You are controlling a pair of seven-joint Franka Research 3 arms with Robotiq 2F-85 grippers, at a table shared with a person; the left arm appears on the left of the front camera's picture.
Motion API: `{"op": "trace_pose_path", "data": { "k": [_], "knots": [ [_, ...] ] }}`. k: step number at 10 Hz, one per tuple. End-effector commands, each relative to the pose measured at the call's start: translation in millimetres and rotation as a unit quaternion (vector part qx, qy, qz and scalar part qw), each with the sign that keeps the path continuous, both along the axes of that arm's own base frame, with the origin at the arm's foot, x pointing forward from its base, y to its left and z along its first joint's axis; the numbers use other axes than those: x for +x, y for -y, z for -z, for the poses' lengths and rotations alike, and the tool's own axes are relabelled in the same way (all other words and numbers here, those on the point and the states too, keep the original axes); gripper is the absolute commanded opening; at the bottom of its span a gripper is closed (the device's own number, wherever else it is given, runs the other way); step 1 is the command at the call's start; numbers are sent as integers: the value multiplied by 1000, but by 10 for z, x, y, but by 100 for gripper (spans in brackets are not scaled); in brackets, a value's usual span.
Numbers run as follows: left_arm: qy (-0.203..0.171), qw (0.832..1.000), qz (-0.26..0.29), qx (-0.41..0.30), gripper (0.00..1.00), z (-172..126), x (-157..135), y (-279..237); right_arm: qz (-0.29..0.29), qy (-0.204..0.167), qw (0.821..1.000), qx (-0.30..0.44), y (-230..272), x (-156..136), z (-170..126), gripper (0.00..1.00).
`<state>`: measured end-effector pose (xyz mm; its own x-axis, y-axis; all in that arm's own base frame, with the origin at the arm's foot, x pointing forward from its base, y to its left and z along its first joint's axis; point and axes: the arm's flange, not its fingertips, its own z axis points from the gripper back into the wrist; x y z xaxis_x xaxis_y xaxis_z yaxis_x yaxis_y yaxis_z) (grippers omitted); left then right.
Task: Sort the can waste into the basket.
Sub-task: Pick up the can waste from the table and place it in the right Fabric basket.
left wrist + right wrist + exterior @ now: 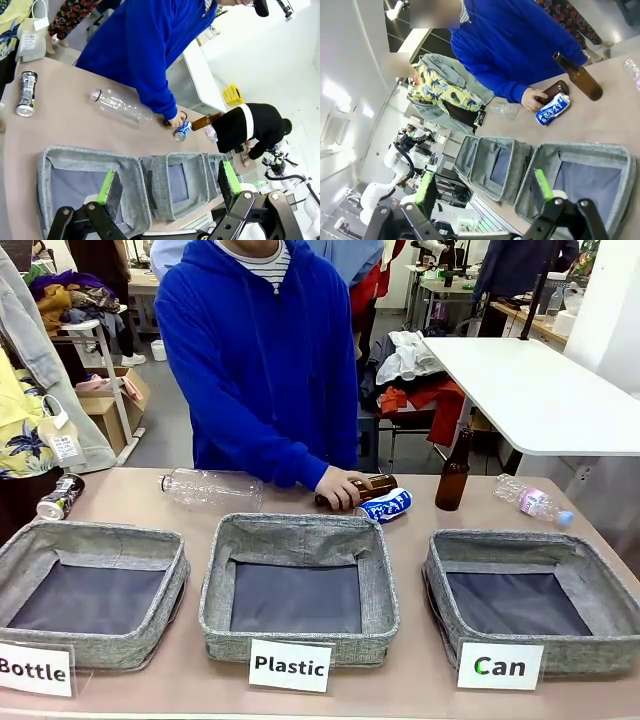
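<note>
A blue and white can (385, 506) lies on its side at the table's middle, just right of the person's hand (343, 487). A crushed dark and silver can (60, 497) lies at the far left edge. The grey basket signed "Can" (505, 543) sits at the front right with nothing in it. In the left wrist view my left gripper (170, 185) hangs open and empty above the baskets, far from the blue can (183, 131) and the crushed can (26, 93). My right gripper (485, 189) is open and empty above the Can basket (580, 151), with the blue can (552, 108) beyond.
The person's hand rests on a lying brown bottle (372, 485). An upright brown bottle (453, 472) stands behind the Can basket. A clear plastic bottle (212, 487) and a small plastic bottle (532, 502) lie on the table. Baskets signed "Plastic" (295, 530) and "Bottle" (95, 536) sit left.
</note>
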<state>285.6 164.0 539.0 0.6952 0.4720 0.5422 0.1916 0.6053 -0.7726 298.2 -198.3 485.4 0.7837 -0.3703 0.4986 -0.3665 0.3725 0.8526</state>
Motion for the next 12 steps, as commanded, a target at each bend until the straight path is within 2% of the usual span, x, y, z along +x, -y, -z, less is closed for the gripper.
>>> {"op": "trace_pose_path", "data": {
  "k": [1,2,3,5,7,9,10,11,12],
  "knots": [
    [-17,997,-33,64,100,-108,-21,140,0,19,1000,4,15,35,-17,100],
    [-45,992,-51,103,100,-218,152,170,0,19,1000,4,15,35,-17,100],
    [-76,983,-101,132,100,-356,429,160,0,19,1000,4,15,35,-17,100],
    [-103,947,-199,231,100,-511,1099,160,0,19,1000,4,15,35,-17,100],
    [-110,926,-210,296,100,-491,1701,63,0,19,1000,4,15,35,-17,100],
    [-148,915,-177,331,100,-325,2064,-62,0,19,1000,4,15,35,-17,100],
    [-169,918,-151,325,100,-234,2156,-64,0,19,1000,4,15,35,-17,100],
    [-176,928,-127,302,100,-224,2183,-14,0,19,1000,4,15,35,-17,100],
    [-145,914,-177,335,100,-89,2131,-72,0,19,1000,4,15,35,-17,100]
  ]
}}
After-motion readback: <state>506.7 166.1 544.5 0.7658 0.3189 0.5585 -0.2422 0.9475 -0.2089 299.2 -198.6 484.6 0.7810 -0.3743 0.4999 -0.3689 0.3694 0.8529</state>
